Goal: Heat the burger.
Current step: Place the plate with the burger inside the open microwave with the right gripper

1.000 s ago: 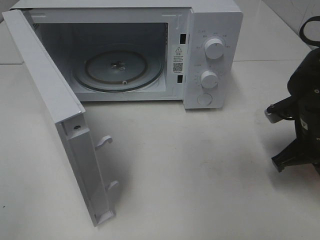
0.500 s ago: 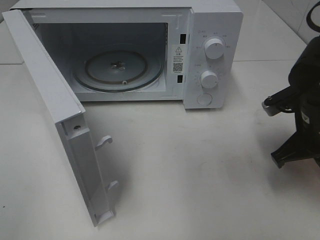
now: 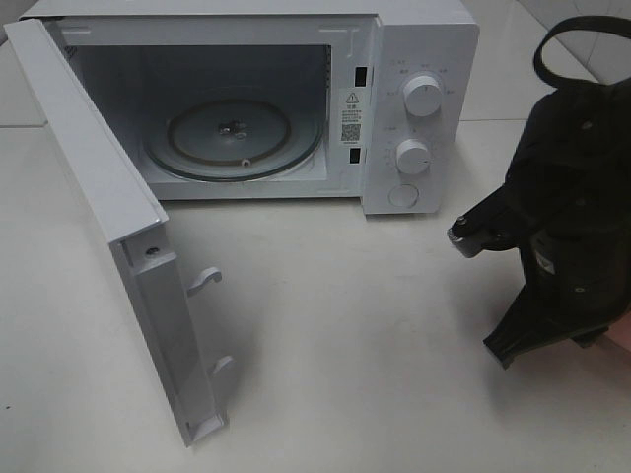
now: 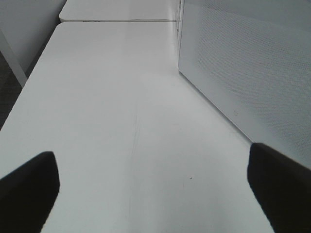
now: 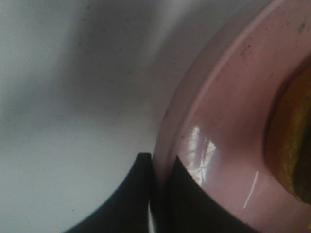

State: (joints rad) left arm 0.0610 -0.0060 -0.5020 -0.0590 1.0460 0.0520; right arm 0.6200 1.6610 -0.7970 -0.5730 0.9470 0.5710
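- Pink, glossy plate (image 5: pixel 228 121) fills the right wrist view. The right gripper (image 5: pixel 159 165) is pinched narrow on its rim, a finger on each face.
- The burger (image 5: pixel 291 145) sits on that plate; we see only a yellow-brown edge of it. It lies to the front and right of the microwave (image 3: pixel 419 59), hidden behind the right arm (image 3: pixel 572 227) in the high view.
- Step in hand, as we judge it: carrying plate and burger to the microwave's open cavity.
- A pinch at one rim gives little support. We would keep the plate level and travel slowly, so the burger does not slide or the plate droop.
- Aim for the middle of the glass turntable (image 3: pixel 234 133) inside the microwave. Lower until the plate rests flat, and only then let go.
- Enter from the microwave's front, passing left of its panel with the two knobs (image 3: pixel 424 96). The arm is bulky, and that panel edge narrows the way in.
- The door (image 3: pixel 89 187) hangs open at the microwave's left, swung forward. Its latch hooks (image 3: pixel 204 281) jut toward the path, so the plate should stay clear of them.
- The left gripper (image 4: pixel 154 182) is spread wide and holds nothing, low over the white table (image 4: pixel 121 97).
- It is just beside a white perforated panel (image 4: pixel 243 73). We cannot tell whether that is the door's outer face or the microwave's side. The high view does not show this gripper.
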